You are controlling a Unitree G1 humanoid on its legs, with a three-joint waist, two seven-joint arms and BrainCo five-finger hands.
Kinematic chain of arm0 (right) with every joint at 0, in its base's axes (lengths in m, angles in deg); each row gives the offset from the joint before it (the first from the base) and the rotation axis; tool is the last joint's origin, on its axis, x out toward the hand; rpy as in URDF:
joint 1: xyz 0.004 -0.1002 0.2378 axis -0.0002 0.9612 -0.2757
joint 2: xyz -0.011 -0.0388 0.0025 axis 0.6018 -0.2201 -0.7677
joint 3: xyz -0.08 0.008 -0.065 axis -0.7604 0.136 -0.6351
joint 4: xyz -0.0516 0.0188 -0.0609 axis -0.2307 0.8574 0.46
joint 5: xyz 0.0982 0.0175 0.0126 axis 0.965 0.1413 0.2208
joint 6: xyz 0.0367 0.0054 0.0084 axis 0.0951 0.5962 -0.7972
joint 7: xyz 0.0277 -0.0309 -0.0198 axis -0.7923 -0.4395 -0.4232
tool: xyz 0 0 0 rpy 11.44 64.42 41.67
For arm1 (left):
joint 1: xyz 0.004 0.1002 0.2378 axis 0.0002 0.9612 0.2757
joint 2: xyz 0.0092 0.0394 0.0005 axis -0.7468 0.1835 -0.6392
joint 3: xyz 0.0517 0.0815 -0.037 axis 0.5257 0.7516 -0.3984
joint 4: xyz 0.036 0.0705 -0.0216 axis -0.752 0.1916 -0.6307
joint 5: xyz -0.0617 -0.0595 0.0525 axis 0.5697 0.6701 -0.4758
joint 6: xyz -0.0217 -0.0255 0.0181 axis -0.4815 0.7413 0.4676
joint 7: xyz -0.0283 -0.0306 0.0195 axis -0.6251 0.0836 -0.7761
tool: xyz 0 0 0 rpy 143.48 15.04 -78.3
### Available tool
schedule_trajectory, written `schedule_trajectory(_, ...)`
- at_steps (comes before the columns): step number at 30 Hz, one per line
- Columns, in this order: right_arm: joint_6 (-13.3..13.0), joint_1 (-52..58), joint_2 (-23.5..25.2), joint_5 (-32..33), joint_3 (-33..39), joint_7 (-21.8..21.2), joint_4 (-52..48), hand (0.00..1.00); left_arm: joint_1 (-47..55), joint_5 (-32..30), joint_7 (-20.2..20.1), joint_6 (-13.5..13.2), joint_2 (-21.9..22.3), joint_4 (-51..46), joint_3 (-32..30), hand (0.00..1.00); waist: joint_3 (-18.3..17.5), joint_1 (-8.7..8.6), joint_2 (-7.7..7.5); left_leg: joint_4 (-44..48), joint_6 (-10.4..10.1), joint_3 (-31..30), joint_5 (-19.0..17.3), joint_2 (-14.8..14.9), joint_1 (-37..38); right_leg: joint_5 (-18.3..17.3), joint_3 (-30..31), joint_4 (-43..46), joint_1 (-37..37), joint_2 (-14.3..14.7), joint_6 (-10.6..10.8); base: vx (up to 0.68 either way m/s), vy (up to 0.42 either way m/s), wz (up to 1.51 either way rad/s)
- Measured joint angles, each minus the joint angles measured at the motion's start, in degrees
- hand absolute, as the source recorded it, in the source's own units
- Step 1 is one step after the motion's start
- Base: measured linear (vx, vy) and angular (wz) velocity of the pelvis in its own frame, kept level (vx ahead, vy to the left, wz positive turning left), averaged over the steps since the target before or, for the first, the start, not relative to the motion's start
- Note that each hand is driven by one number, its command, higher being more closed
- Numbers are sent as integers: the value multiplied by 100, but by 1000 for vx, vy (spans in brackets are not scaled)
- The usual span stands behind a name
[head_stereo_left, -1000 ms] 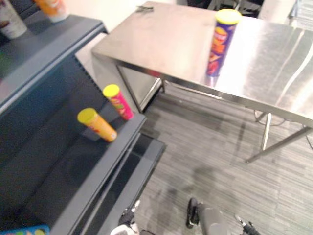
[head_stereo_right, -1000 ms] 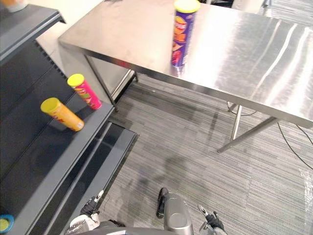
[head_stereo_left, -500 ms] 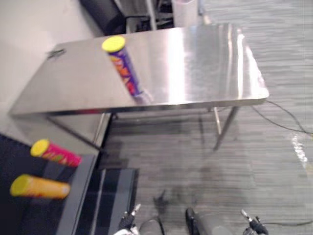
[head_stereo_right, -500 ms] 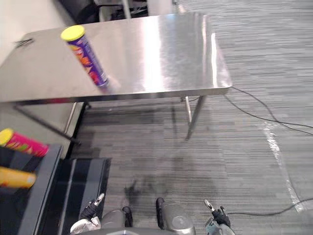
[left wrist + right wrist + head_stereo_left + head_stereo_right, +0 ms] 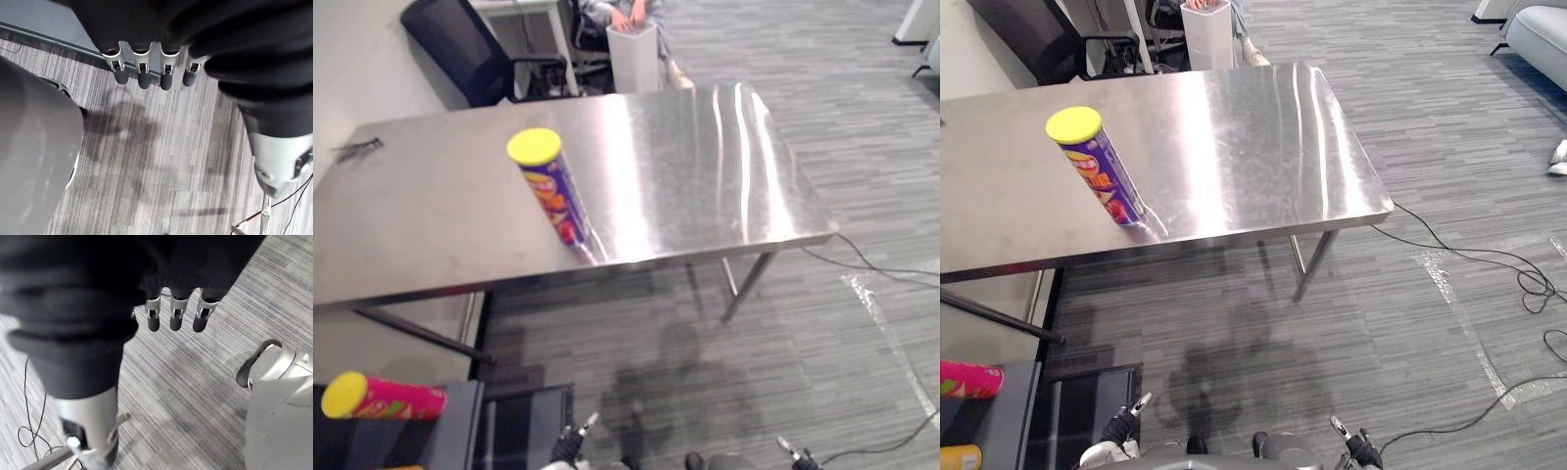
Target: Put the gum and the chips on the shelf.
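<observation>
Likely the fetching step: the chips can point(image 5: 556, 196) stands well ahead of our left hand point(image 5: 142, 73) and right hand point(image 5: 175, 316), both slack-fingered and empty; we must approach.

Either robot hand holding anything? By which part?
Nothing held. The left robot hand and right robot hand hang open above the grey carpet; the purple yellow-lidded chips can stands on the steel table.

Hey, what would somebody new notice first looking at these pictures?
A purple chips can with a yellow lid stands on the shiny steel table, near its front edge. At lower left, a pink can with a yellow lid sits on the dark shelf. The left hand and right hand both hang empty over the grey carpet, fingers relaxed.
</observation>
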Motion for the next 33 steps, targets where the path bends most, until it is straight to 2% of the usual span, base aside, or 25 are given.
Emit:
schedule_trajectory(5,3,-3,-4,-1,248,3,117,0,0,0,-4,0,0,62,8,0,-69,14,32,-50,1,-35,1,-66,86,12,-71,-43,106,-69,15,50,38,5)
schedule_trajectory(12,7,4,-12,-3,488,9,295,0,-4,-214,0,0,11,152,55,0,-172,14,73,-386,200,-215,143,-69,134,23,-362,-205,144,-53,17,21,-35,15)
schedule_trajectory(19,8,-101,-14,-11,504,12,352,0,-8,-218,2,3,29,149,50,0,-187,42,103,-469,202,-318,146,-56,100,24,-377,-317,121,-31,16,-43,-25,1)
schedule_trajectory(20,9,-136,-17,-11,505,15,352,0,-20,-221,2,3,24,149,44,0,-181,46,97,-368,208,-314,135,-54,-1,80,-369,-320,62,-33,-36,-90,-5,-10)
schedule_trajectory(22,13,-201,-17,-19,514,16,352,0,-35,-213,7,3,22,144,27,0,-141,52,72,-185,245,-314,41,-35,-122,118,-336,-342,25,-33,-24,-99,4,-12)
schedule_trajectory(24,14,-287,-15,-42,671,22,350,0,-47,-202,3,3,23,96,-5,0,-84,90,79,149,361,-309,-293,-28,-274,67,-341,-268,-49,-31,16,-144,39,-18)
schedule_trajectory(25,14,-308,-15,-67,671,22,347,0,-55,-198,-1,1,10,62,-6,0,-14,128,7,267,396,-289,-350,-56,-303,-43,-369,-186,-76,-77,105,-187,57,-17)
schedule_trajectory(26,14,-309,-11,-174,670,22,337,0,-55,-199,-3,5,-15,-25,1,0,63,171,-36,546,498,-260,-491,-137,-380,-338,-458,151,-235,-171,209,-194,69,16)
schedule_trajectory(27,20,-219,-35,-186,670,21,277,0,-48,-201,-5,7,-35,-42,22,0,79,143,-61,867,579,-275,-622,-224,-465,-611,-691,602,-350,-330,369,-193,76,41)
schedule_trajectory(28,24,-116,-27,-186,666,22,198,0,-43,-200,-4,6,-39,-56,19,0,84,130,-66,1027,594,-331,-714,-237,-532,-737,-803,815,-386,-409,490,-132,74,62)
schedule_trajectory(29,24,-12,-17,-187,660,21,139,0,-40,-192,-4,-1,-40,-78,-1,0,116,148,-69,1162,631,-419,-846,-268,-621,-787,-935,1273,-487,-488,568,-122,117,42)
schedule_trajectory(31,36,-36,99,-177,605,17,32,0,-60,-114,7,10,-40,-132,-84,0,308,225,0,1204,761,-473,-855,-213,-473,-620,-1195,2715,-1178,-633,546,-68,151,33)
schedule_trajectory(32,41,-35,147,-175,604,16,-14,0,-52,-113,5,7,-34,-161,-135,0,361,237,-3,1182,767,-484,-852,-186,-412,-630,-1262,2840,-1252,-701,540,-1,115,23)
schedule_trajectory(33,38,-49,225,-157,599,10,-42,0,-24,-112,5,10,-26,-249,-274,0,405,284,57,1169,774,-502,-858,-121,-347,-660,-1379,2842,-1351,-837,536,15,81,8)
